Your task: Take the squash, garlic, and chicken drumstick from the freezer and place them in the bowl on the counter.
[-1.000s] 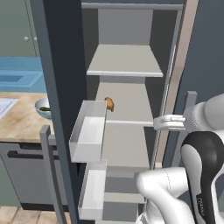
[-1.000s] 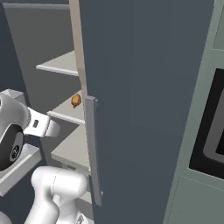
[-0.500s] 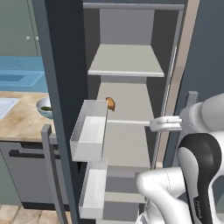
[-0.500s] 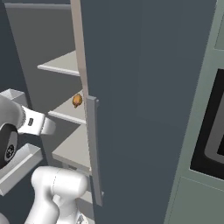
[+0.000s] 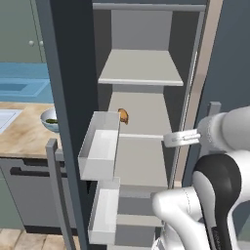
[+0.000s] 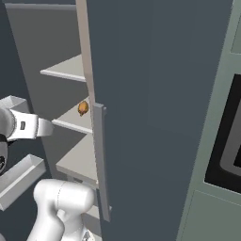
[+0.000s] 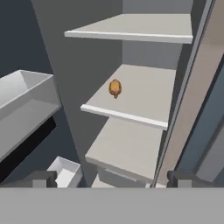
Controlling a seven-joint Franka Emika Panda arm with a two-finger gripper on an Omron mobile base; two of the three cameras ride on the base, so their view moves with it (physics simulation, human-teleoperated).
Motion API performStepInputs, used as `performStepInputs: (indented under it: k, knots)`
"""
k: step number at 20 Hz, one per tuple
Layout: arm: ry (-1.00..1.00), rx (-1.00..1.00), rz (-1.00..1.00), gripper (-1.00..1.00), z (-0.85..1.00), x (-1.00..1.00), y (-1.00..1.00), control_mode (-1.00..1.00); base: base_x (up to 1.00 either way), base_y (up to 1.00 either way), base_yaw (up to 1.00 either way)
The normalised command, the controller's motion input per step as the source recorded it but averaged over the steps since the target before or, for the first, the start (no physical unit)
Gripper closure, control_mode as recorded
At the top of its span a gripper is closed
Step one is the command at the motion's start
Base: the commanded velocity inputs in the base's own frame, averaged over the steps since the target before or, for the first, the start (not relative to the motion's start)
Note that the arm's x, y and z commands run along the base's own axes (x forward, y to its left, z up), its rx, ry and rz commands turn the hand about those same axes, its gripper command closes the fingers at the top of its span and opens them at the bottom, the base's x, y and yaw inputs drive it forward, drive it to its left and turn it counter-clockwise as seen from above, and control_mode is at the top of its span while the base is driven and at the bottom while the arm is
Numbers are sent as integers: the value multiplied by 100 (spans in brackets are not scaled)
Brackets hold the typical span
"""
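Freezer [image 5: 73,58] stands open, door swung left with its white door bins [image 5: 100,144] facing the shelves. One food item is on the middle shelf: the chicken drumstick [image 7: 115,88], an orange-brown lump near the left front of that shelf, seen too in the left base view [image 5: 123,115] and right base view [image 6: 83,108]. The shelves above and below it look bare.

Bowl [image 5: 50,119] sits on the counter [image 5: 19,132] left of the freezer, partly hidden by the door edge. A dark green sliver shows inside it, probably the squash [image 5: 52,121], though the patch is too small to be sure. Garlic cannot be made out there; the door hides half the bowl.

Gripper [image 5: 168,140] hangs in front of the shelves at about the drumstick's height, off to its right and well apart from it. Jaws spread wide, nothing between them; the finger tips [image 7: 43,178] sit far apart at the bottom of the hand view.

Judgement on progress: the drumstick is plainly not yet fetched and is the item left in the freezer. Squash likely delivered, garlic unconfirmed. Remaining: reach in, close on the drumstick, carry it round the door to the bowl
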Motion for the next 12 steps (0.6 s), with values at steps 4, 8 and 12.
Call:
performStepInputs:
  k: [4,8,12]
  knots:
    - [-10,0,6,-100,0,22,0,-100,0,0,0]
    - [-14,0,4,-100,0,21,0,-100,0,0,0]
    - [-11,0,2,-100,-3,26,0,-100,0,0,0]
